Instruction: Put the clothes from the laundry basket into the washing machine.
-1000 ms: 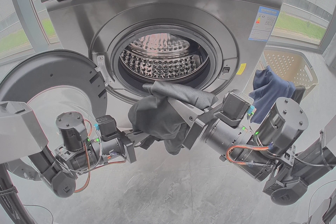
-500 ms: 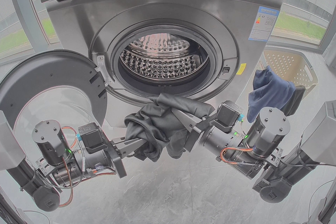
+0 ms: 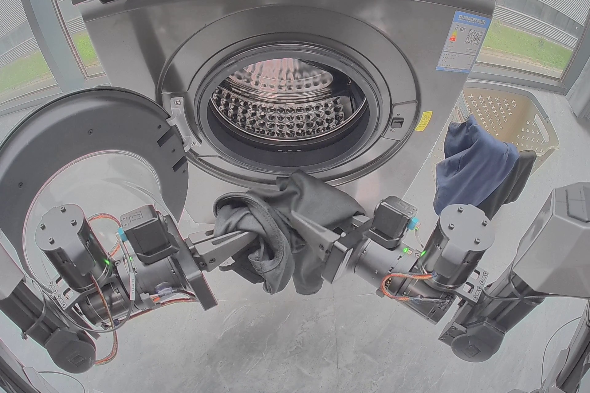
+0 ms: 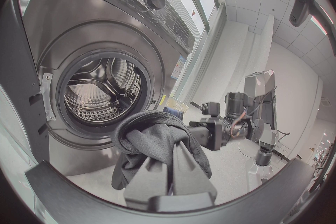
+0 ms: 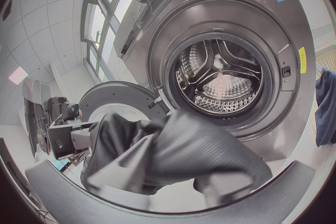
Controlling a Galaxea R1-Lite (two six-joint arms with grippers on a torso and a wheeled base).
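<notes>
We judge the dark garment limp and light, pinched by the left claw, draped over the spread right claw; grip bunched folds.

Head camera looks down from above at the washing machine; both wrist cameras sit low and close, looking up at it. All three share the open drum.

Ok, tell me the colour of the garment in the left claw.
The garment is plain dark charcoal grey; the head view shows it best.
</notes>
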